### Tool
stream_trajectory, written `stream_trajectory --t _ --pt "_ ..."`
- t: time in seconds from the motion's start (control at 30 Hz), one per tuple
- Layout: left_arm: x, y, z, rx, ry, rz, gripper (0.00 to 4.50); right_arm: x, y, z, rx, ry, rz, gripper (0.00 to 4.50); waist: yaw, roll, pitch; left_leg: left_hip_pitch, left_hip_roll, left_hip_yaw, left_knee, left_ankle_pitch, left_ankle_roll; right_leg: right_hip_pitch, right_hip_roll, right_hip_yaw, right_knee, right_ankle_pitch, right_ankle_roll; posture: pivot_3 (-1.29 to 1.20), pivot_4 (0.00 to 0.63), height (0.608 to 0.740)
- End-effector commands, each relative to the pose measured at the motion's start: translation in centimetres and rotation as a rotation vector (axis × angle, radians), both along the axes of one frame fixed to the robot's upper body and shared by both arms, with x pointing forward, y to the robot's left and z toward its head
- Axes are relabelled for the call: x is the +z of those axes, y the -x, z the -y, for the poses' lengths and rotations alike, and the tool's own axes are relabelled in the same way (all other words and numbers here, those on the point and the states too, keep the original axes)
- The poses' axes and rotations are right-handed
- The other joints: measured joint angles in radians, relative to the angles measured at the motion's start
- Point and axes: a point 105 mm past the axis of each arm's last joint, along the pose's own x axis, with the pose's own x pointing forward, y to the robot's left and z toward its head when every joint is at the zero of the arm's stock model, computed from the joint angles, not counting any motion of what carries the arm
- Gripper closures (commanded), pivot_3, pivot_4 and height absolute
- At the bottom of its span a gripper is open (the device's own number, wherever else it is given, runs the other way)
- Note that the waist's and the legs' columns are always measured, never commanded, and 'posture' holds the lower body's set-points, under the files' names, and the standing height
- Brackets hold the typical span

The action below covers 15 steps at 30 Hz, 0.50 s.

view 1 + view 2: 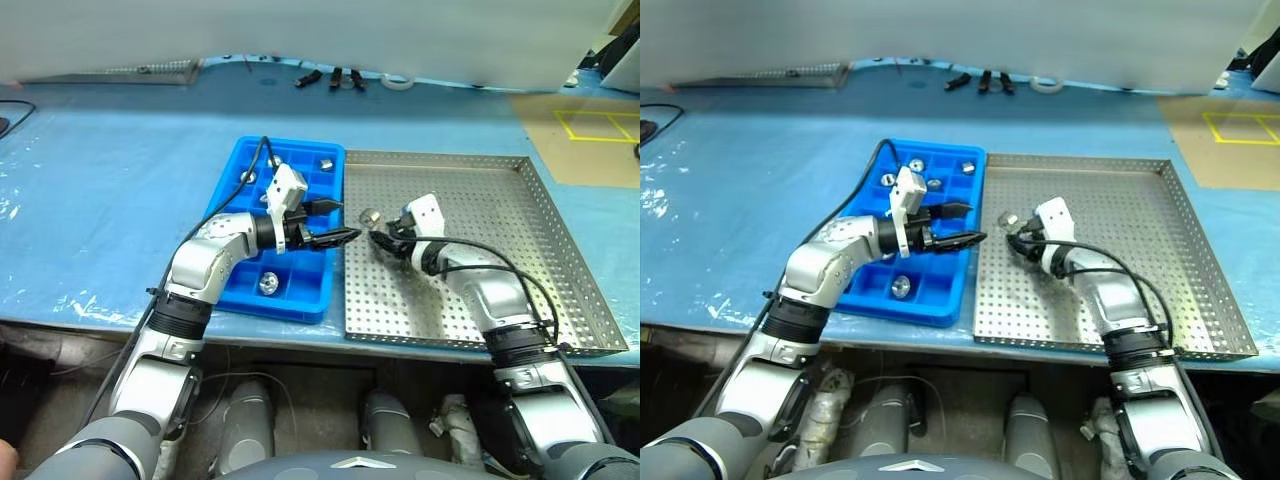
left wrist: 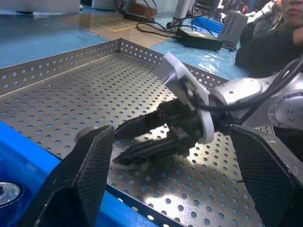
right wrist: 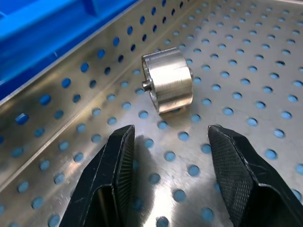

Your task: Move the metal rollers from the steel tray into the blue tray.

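Observation:
One of the metal rollers (image 3: 168, 80) lies on its side on the perforated floor of the steel tray (image 1: 480, 200), near the tray's left rim. My right gripper (image 3: 173, 161) is open just short of it, low over the floor, nothing between its fingers. My left gripper (image 1: 335, 222) is open and empty, pointing right over the right edge of the blue tray (image 1: 235, 190), close to the right gripper (image 2: 120, 145). Several rollers sit in the blue tray's compartments, one at the back (image 1: 325, 163) and one at the front (image 1: 268, 284).
The steel tray's raised rim (image 1: 585, 290) runs along its right side. Small black tools (image 1: 335, 77) and a white ring (image 1: 397, 80) lie at the table's far edge. A person in dark clothing (image 2: 274, 42) sits beyond the table, beside cables and boxes.

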Motion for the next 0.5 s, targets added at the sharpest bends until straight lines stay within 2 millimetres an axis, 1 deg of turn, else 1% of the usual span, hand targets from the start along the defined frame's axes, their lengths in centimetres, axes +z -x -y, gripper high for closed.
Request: stream_trajectory --t 0.03,0.07,0.17,0.2,0.27,0.3,0.43,0.5 --pt "1.1 0.2 0.5 -0.013 0.002 0.046 0.45 0.1 -0.5 -1.1 -0.006 -0.014 0.035 1.92 -0.002 0.0 0.0 0.001 0.0 0.0 0.0 0.0 0.0 0.001 0.0 0.0 0.0 0.0 0.0 -0.2 0.15 0.74" --pt "1.1 0.2 0.6 -0.015 -0.002 0.049 0.45 0.3 -0.6 -1.5 -0.011 -0.033 0.044 2.34 -0.003 0.0 0.0 0.002 0.0 0.0 0.0 0.0 0.0 0.001 0.0 0.0 0.0 0.0 0.0 -0.2 0.15 0.74" --pt "1.4 0.0 0.3 -0.009 0.004 0.047 0.45 1.0 -0.4 -2.3 -0.007 -0.07 0.062 3.19 -0.004 0.0 0.0 0.003 0.0 0.0 -0.001 0.001 -0.001 0.002 0.001 0.001 0.001 0.0 0.0 -0.21 0.15 0.74" --pt "1.5 0.0 0.2 -0.006 0.007 0.046 0.45 1.3 -0.3 -2.4 -0.004 -0.072 0.07 3.63 -0.003 0.0 0.0 0.003 0.0 0.0 -0.001 0.001 -0.001 0.002 0.001 0.001 0.0 0.0 0.0 -0.21 0.15 0.74" --pt "1.5 -0.1 -0.1 -0.002 0.009 0.043 0.45 1.5 -0.2 -2.2 -0.006 -0.055 0.083 4.25 -0.003 0.0 0.0 0.002 0.0 0.0 -0.001 0.0 -0.001 0.002 0.001 0.001 0.0 0.0 0.0 -0.21 0.15 0.74" --pt "1.5 -0.2 -0.3 0.006 0.013 0.046 0.45 1.5 -0.2 -2.1 -0.005 -0.036 0.085 4.48 -0.002 0.0 0.0 0.002 0.0 0.0 -0.001 0.0 -0.001 0.001 0.001 0.001 0.0 0.0 0.0 -0.21 0.15 0.74" --pt "2.2 -1.8 -1.0 0.087 0.028 0.072 0.45 2.5 -0.2 -1.8 -0.006 -0.016 0.121 4.48 -0.001 0.0 0.0 0.002 0.0 0.0 -0.001 0.0 -0.001 0.002 0.0 0.0 0.0 0.0 0.0 -0.21 0.15 0.74" --pt "2.8 -3.2 -1.7 0.153 0.02 0.111 0.45 3.5 -0.1 -1.8 0.0 -0.01 0.152 4.48 -0.001 0.0 0.0 0.002 0.0 0.0 -0.001 0.001 -0.001 0.002 0.001 0.0 0.0 0.0 0.0 -0.2 0.15 0.74"
